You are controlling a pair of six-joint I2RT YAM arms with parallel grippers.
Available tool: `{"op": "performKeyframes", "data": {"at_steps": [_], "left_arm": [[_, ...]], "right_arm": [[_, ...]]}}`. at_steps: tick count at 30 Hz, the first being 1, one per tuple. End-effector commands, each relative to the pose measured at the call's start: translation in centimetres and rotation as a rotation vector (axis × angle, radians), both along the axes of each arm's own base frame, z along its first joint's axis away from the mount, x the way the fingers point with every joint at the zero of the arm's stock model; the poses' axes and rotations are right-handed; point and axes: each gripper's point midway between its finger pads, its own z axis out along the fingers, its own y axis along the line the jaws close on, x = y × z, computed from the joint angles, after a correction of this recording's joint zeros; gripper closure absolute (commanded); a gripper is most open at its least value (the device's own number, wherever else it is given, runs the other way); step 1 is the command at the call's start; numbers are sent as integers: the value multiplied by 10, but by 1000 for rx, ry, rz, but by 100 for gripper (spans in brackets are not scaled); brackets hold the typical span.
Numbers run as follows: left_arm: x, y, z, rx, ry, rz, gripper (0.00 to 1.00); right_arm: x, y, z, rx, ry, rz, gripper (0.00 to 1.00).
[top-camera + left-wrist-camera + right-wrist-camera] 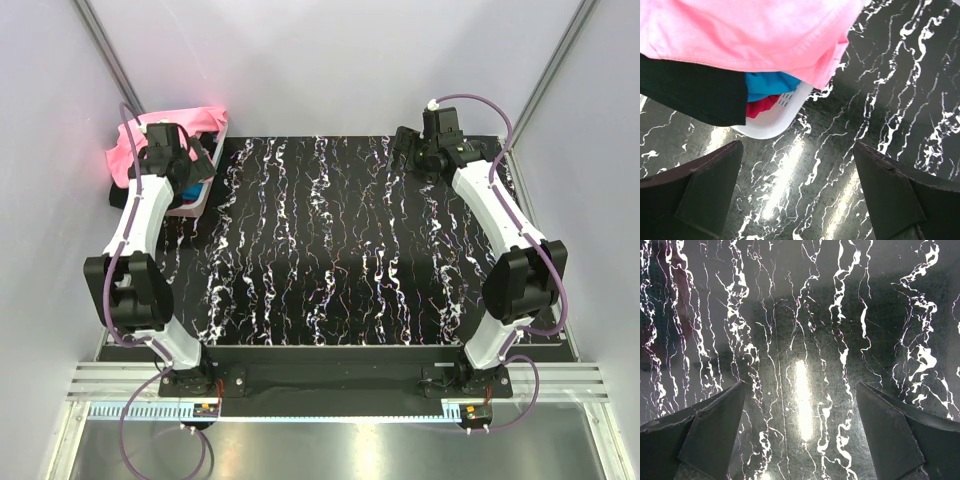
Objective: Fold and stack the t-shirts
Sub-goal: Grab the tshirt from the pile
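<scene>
Two grippers stand with jaws wide apart, and neither grips anything. At left, the left gripper (800,175) hovers over the black, white-veined table (900,100), just in front of a white slotted basket (785,112). Its dark fingers (710,190) sit at either side of the wrist view and touch no cloth. The pink t-shirt (750,30) lies on top of the heap and spills over the basket's rim. The black t-shirt (690,90) hangs beneath it over the basket's edge. The blue t-shirt (767,84) shows as a bunched fold inside the basket, with a scrap of red cloth (762,106) just under it. Seen from above, the basket sits at the table's far left corner, and the left arm (140,220) reaches out to it. At the far right corner the right gripper (800,425) hangs equally wide over the tabletop, well apart from the basket, with a lamp's glare (802,395) reflected between its fingers. All three shirts lie crumpled and unfolded at the basket.
</scene>
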Motion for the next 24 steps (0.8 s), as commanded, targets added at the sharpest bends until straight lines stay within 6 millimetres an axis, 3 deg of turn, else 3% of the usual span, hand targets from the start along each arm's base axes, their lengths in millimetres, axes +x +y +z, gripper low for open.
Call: {"op": "performKeyframes", "data": {"at_steps": [1,5,13,16,19,20,21,22,24], "left_arm": [[4,-10,44,0,-126,-48,1],[-1,-16,42,23,-118,-59,1],[-4,-3,26,55,-82,24,1],[8,6,30,78,-73,65,3],[22,15,14,105,-19,109,8],[31,15,24,108,-44,110,9],[39,16,11,111,-17,107,11],[49,17,20,111,-44,106,11],[64,19,8,122,-24,103,12]], "right_arm": [[5,6,20,29,-48,11,1],[3,6,21,32,-51,9,1],[-1,9,16,48,-35,9,3],[-2,8,20,51,-43,7,3],[-5,7,24,56,-52,5,3],[-6,6,27,56,-60,3,3],[-6,6,27,55,-61,4,3],[-8,6,25,55,-58,3,3],[-9,5,27,53,-64,3,3]]}}
